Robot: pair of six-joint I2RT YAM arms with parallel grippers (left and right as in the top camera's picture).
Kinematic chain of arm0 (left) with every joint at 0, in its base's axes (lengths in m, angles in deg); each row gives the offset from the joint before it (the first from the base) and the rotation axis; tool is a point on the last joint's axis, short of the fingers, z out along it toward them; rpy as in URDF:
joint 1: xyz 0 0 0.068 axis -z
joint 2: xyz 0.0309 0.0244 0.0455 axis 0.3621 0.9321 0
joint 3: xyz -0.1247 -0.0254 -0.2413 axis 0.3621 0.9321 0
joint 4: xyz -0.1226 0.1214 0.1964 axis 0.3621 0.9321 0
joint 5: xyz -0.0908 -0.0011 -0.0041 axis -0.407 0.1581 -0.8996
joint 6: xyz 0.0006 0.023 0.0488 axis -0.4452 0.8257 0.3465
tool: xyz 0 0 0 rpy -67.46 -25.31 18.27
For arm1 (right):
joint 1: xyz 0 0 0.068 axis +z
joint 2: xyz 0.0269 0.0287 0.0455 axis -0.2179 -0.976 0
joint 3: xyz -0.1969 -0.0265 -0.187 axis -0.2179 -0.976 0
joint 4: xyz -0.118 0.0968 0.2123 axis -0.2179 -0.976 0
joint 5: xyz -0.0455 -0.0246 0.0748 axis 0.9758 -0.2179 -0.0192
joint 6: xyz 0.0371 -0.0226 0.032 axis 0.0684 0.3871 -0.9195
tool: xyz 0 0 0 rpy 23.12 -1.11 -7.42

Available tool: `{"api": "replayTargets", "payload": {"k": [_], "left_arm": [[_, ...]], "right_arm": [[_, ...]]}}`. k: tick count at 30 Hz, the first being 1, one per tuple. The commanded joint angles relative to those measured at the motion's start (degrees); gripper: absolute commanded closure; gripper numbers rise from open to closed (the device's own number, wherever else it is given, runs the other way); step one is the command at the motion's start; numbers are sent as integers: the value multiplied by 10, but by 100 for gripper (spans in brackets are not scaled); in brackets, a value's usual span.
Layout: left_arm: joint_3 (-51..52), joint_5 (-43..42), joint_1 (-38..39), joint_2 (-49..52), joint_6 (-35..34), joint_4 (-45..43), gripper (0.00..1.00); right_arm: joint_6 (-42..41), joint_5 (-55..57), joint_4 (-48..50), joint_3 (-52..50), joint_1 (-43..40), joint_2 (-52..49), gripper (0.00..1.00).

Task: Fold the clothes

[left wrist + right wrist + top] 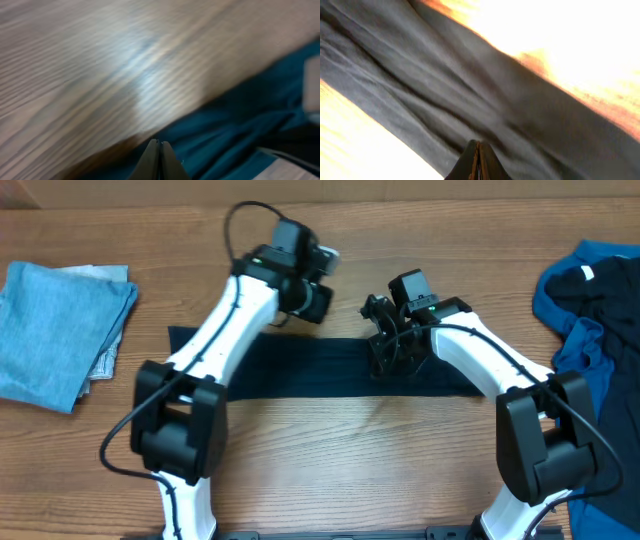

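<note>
Item: dark shirt [300, 370], lying as 1 long band on the bench [350, 470]; left gripper [314, 300] sitting at its far edge, right gripper [386, 350] over its middle. Both jaws are pressing together; grip on cloth unclear. Lengthwise fold probably finishing; next likely needing an end pinched and carried across.

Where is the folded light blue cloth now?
Overhead, the folded light blue cloth lies at the table's left edge, apart from the dark navy garment.

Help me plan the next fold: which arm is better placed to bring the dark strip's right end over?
Probably right: the right gripper sits shut over the dark garment nearer that end; the left gripper is by its far edge, nearer the middle.
</note>
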Motion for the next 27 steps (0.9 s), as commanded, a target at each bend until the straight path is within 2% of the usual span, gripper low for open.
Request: {"api": "replayTargets", "payload": {"k": [1,9,14,17,19,24,27], "left_arm": [[0,-10,12,63,17,-10,96],[0,-9,13,94,-57,34,96],[-7,-7,12,93,-57,58,96],[-50,6,9,92,-57,73,96],[-82,12,11,92,-54,119,96],[-87,11,12,92,-54,191,96],[-74,11,12,94,-55,178,96]], "right_arm": [[25,39,15,5,5,15,96],[24,48,2,-16,5,9,96],[24,48,0,-45,5,9,96],[24,48,13,-45,5,9,96],[24,48,19,-45,5,9,96],[24,48,37,-45,5,9,96],[22,48,32,-45,5,9,96]]}}
